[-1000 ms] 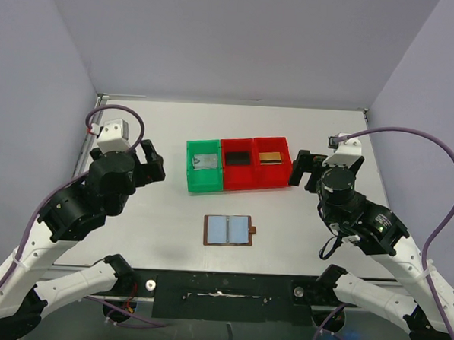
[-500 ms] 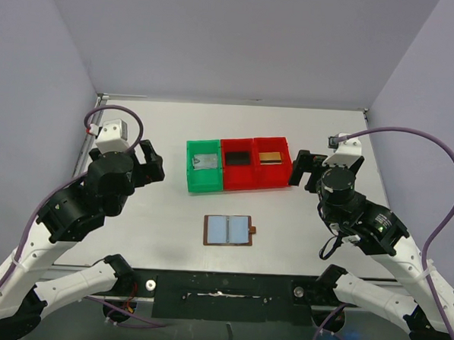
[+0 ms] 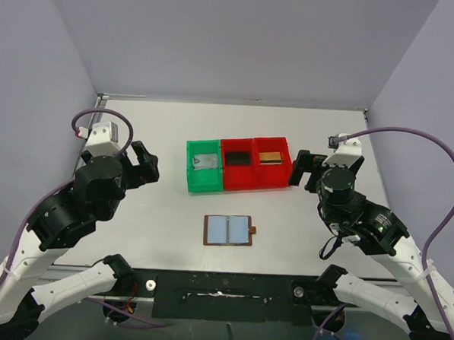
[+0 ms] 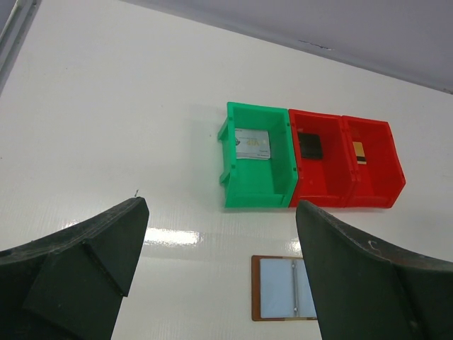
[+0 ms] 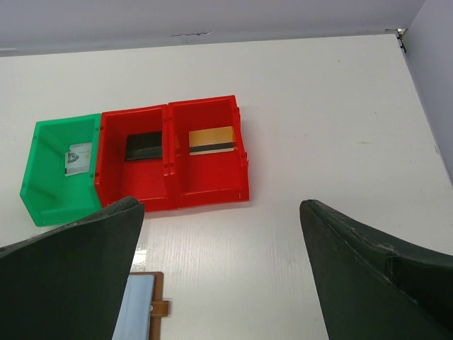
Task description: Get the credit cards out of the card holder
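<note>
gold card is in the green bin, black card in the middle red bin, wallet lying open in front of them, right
One thing is off: the gold card lies in the right-hand red bin, not the green bin, as the right wrist view shows. The rest is right.

Overhead view looks down; wrist views (both high) share the bins (image 3: pixel 238 182)

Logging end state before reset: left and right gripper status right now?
Left gripper: open, holding nothing.
Right gripper: open, holding nothing.
</note>
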You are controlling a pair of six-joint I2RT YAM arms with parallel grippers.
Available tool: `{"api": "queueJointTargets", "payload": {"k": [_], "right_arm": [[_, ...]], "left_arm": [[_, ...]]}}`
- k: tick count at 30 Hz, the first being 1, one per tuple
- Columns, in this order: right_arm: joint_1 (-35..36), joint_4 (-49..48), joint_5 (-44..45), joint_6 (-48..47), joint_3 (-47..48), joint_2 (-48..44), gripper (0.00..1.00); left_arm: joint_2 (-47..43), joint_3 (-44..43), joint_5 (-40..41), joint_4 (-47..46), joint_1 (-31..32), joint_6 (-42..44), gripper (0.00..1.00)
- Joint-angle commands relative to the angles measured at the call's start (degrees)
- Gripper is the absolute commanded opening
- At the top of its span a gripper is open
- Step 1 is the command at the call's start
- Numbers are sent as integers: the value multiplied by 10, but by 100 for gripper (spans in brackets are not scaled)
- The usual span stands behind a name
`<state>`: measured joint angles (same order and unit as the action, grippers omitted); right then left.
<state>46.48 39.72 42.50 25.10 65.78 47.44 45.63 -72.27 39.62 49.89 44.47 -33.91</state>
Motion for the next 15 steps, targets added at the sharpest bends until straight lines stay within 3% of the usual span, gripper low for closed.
{"api": "queueJointTargets", "payload": {"k": [1,15], "right_arm": [[-2,-19,14,4,20,-4,98],[-2,3,19,26,28,-7,98]], "left_arm": [[2,-17,5,-29,-3,4,86],[5,-13,15,-26,-3,-7,86]]}}
